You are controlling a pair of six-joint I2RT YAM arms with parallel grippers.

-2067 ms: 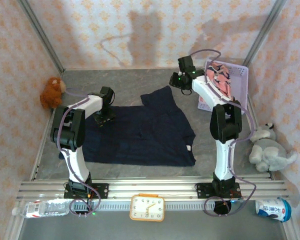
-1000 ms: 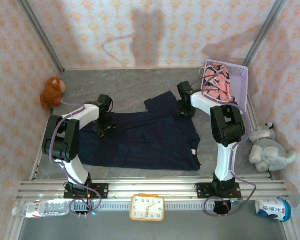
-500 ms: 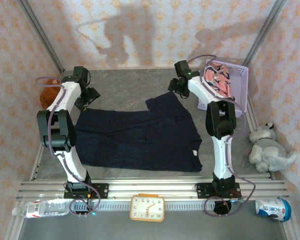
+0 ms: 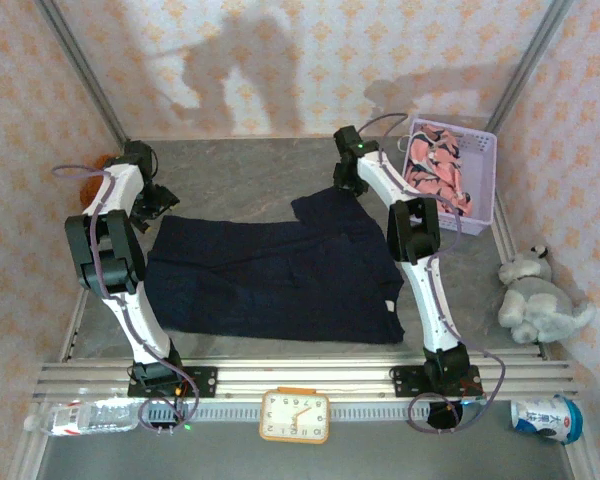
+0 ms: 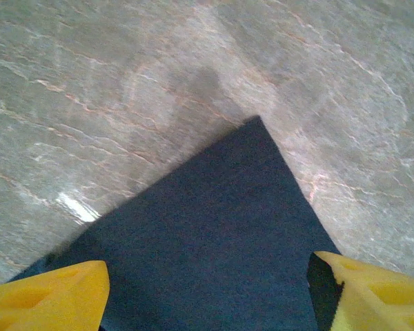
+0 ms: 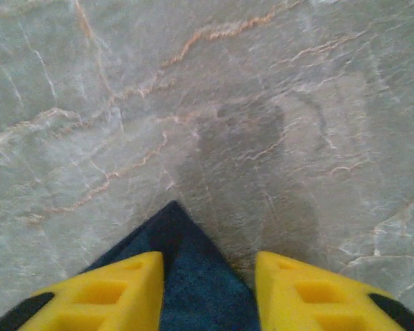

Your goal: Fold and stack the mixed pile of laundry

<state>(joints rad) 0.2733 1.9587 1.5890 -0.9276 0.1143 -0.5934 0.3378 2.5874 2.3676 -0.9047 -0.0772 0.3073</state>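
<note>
The navy garment is light, thin and limp, so we take it by its corners. It lies flat on the counter. Our left hand hangs wide open over one far corner, holding nothing. Our right hand, half closed, straddles another without pinching it. The pink garment sits in the basket.

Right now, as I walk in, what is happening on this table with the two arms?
Two robot arms are working on a dark navy garment that lies spread flat on the table. The left hand is open above its far left corner. The right hand has its fingers narrowly apart on either side of a far right corner, apparently not clamped on it. No fold is made yet. The pink printed garment lies in the lavender basket.
</note>
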